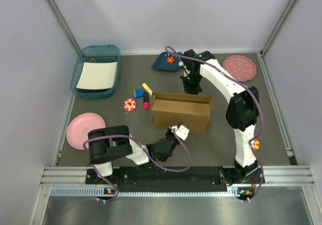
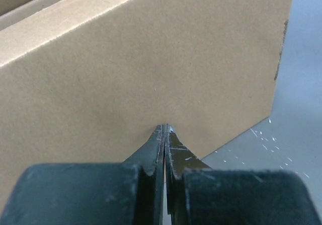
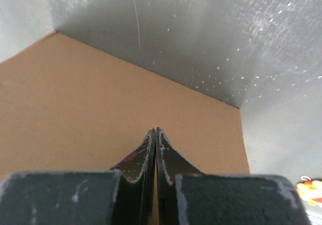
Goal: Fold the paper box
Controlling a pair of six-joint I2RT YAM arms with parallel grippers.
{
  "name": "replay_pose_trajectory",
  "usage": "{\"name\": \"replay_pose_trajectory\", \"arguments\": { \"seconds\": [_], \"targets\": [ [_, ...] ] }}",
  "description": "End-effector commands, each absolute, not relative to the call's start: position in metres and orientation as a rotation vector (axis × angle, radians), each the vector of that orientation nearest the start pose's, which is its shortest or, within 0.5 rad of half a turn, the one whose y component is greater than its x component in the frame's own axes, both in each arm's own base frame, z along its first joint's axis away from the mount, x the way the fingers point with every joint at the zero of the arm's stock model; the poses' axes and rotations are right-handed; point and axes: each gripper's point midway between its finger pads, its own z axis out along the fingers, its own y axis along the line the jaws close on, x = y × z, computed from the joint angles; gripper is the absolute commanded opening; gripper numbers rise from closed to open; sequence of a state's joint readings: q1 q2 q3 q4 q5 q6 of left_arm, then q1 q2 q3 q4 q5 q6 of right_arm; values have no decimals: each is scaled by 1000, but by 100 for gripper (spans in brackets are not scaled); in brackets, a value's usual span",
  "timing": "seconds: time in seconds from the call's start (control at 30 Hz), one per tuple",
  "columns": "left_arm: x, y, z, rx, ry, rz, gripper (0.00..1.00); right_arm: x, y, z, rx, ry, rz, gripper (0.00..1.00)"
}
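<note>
Left gripper (image 2: 165, 130): fingers pressed together, nothing held, tips apparently touching the near wall of the paper box (image 2: 151, 64) straight ahead. Right gripper (image 3: 156, 132): likewise closed and empty, tips against the far panel. Box stands between both tools. Handling, judged: light, stiff corrugated board, easily creased; grasp flap edges, not flat faces.

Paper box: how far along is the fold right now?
Done: the paper box stands as a walled shell with its long sides up. In hand: the left tool, shut, has its tips at the near wall, seemingly touching it; the right tool, shut, meets the far panel. Left: the top looks open from above, so the lid probably has to be closed and tucked.
</note>
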State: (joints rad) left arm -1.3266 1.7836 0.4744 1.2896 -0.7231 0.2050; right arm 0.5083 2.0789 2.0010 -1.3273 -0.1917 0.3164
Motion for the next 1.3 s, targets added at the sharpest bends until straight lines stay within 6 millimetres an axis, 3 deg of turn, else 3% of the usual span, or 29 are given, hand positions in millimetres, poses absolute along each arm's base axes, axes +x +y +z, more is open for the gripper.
{"name": "replay_pose_trajectory", "arguments": {
  "seconds": [0.0, 0.37, 0.7, 0.93, 1.13, 1.27],
  "targets": [
    [221, -360, 193, 320, 1259, -513, 0, 312, 242, 153, -405, 2980, 380, 0],
    [227, -360, 203, 291, 1248, -475, 0, 282, 246, 144, -513, 2997, 336, 0],
    [220, -360, 217, 295, 1247, -532, 4, 278, 242, 109, -528, 3081, 284, 0],
    [224, -371, 230, 310, 1229, -500, 6, 273, 244, 104, -519, 3104, 309, 0],
    [232, -380, 227, 302, 1234, -461, 8, 257, 248, 95, -475, 3143, 392, 0],
    [238, -380, 224, 299, 1243, -448, 8, 236, 246, 82, -400, 3196, 461, 0]
  ]
}}
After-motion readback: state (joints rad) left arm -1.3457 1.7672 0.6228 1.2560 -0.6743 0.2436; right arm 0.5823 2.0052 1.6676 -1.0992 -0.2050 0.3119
